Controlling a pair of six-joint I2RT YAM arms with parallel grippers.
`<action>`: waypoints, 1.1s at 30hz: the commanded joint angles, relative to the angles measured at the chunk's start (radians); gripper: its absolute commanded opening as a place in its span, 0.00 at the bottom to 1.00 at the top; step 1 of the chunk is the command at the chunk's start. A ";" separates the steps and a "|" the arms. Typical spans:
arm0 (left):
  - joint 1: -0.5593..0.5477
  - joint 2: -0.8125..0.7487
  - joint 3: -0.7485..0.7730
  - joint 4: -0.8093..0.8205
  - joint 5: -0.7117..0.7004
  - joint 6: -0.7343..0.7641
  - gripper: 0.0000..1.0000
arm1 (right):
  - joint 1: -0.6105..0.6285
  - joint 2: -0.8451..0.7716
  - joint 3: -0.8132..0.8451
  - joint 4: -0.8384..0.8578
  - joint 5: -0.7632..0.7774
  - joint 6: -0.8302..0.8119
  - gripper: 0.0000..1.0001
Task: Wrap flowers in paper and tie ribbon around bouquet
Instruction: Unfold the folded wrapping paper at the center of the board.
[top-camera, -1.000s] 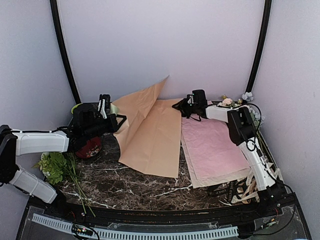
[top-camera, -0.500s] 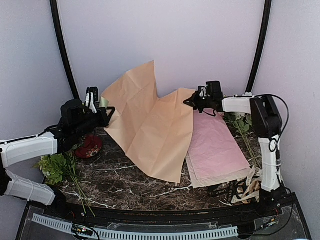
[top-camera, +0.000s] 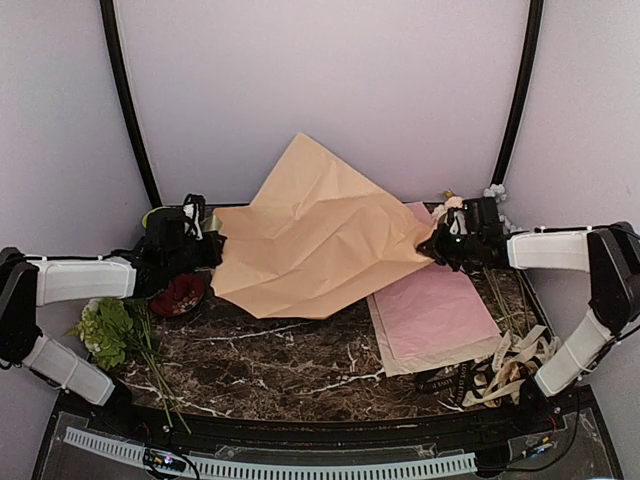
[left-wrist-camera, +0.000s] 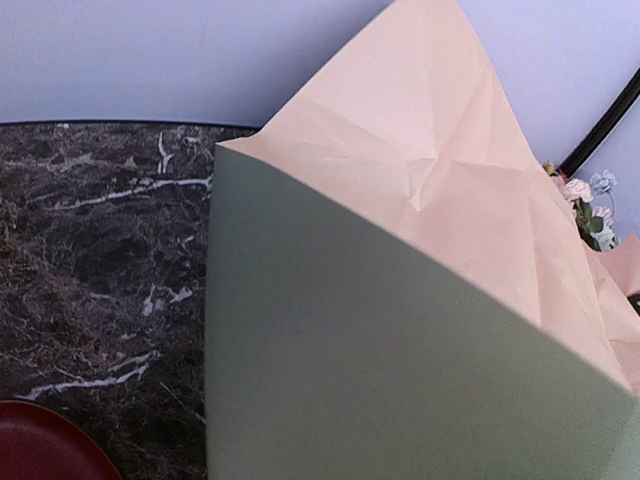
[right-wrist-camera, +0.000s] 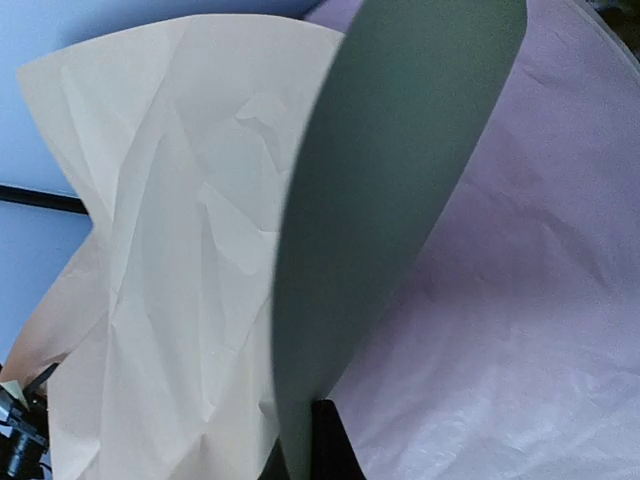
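Now the left jaws and right jaws pinch the green paper (left-wrist-camera: 330, 380) tight, holding it up between them, likely to spread it flat.

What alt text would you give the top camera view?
Two robot arms hold a creased paper, tan side up, over a dark marble table, left fingers and right fingers shut on opposite ends. A pink sheet lies flat at right; a red bowl sits at left.
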 joint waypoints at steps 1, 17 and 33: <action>0.013 0.085 0.037 -0.015 0.024 -0.009 0.00 | -0.002 -0.067 -0.141 0.002 0.084 0.017 0.00; 0.016 0.324 0.107 0.000 0.051 0.061 0.00 | 0.000 -0.202 -0.338 0.022 0.165 0.058 0.12; 0.016 0.157 0.232 -0.278 -0.278 0.264 0.96 | 0.048 -0.551 -0.143 -0.208 0.603 -0.221 0.59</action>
